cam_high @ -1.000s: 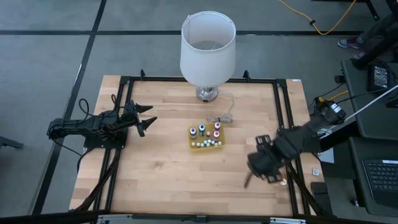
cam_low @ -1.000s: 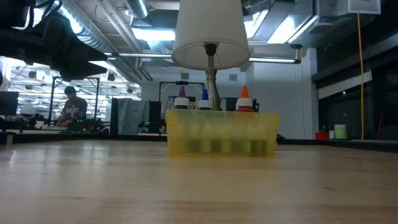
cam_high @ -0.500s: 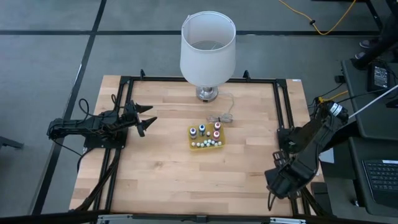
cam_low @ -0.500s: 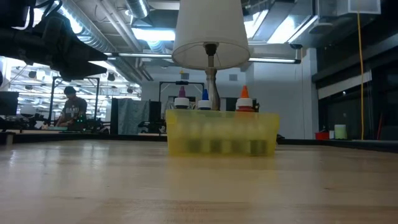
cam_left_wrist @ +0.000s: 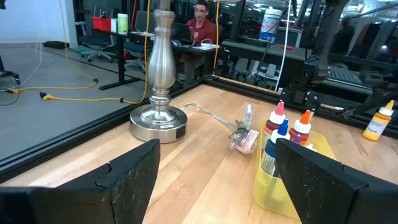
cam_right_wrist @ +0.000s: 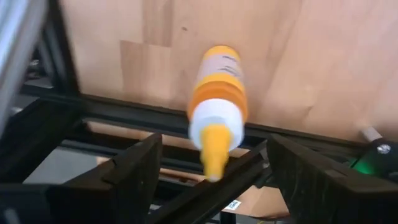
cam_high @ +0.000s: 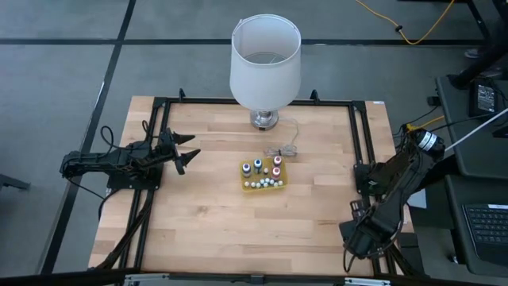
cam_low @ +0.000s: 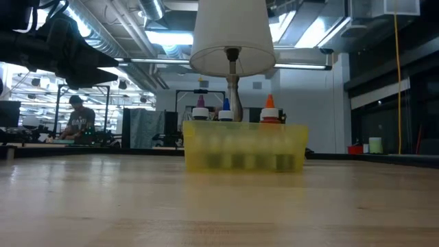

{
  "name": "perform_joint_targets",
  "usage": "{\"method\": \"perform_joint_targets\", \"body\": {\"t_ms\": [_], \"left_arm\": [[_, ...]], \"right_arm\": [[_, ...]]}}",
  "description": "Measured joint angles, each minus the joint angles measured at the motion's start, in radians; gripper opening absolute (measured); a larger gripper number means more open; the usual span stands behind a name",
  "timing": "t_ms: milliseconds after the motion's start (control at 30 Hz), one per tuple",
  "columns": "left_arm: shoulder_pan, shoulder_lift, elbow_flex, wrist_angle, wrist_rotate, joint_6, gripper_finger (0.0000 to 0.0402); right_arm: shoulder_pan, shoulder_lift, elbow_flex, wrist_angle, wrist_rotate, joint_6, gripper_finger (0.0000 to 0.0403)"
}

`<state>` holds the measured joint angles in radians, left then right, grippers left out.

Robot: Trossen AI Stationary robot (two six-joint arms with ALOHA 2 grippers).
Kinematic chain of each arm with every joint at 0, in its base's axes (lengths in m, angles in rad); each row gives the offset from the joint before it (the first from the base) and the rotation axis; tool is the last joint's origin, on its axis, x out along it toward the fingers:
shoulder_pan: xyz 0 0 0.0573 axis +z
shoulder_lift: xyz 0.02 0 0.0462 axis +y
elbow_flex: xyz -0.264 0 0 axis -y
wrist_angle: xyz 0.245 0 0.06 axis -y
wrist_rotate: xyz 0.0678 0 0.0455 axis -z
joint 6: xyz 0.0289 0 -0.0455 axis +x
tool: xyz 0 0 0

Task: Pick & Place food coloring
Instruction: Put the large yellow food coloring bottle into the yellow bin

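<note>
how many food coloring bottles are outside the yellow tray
1: an orange-capped bottle by the table's right edge rail, in front of the open right hand. The others sit in the yellow tray. The right arm may hide more from above.

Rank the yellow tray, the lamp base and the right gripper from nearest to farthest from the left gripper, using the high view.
From the left gripper:
1. Yellow tray, table centre.
2. Lamp base, back edge, slightly farther.
3. Right gripper, front right corner.
</note>
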<state>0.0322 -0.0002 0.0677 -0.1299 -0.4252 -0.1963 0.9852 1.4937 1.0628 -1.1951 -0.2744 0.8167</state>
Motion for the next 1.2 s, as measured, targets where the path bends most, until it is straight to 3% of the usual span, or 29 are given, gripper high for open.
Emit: {"method": "perform_joint_targets", "body": {"t_ms": [467,600,867,1200], "left_arm": [[0.000,0.000,0.000,0.000,0.000,0.000,0.0311],[0.000,0.000,0.000,0.000,0.000,0.000,0.0313],[0.000,0.000,0.000,0.000,0.000,0.000,0.0312],[0.000,0.000,0.000,0.000,0.000,0.000,0.0311]], "right_arm": [[0.000,0.000,-0.063,0.081,0.010,0.053,0.0265],[0.000,0.000,-0.063,0.082,0.011,0.068,0.0230],[0.000,0.000,-0.063,0.083,0.011,0.073,0.0122],[-0.077,0.001,0.023,0.009,0.037,0.033,0.0121]]}}
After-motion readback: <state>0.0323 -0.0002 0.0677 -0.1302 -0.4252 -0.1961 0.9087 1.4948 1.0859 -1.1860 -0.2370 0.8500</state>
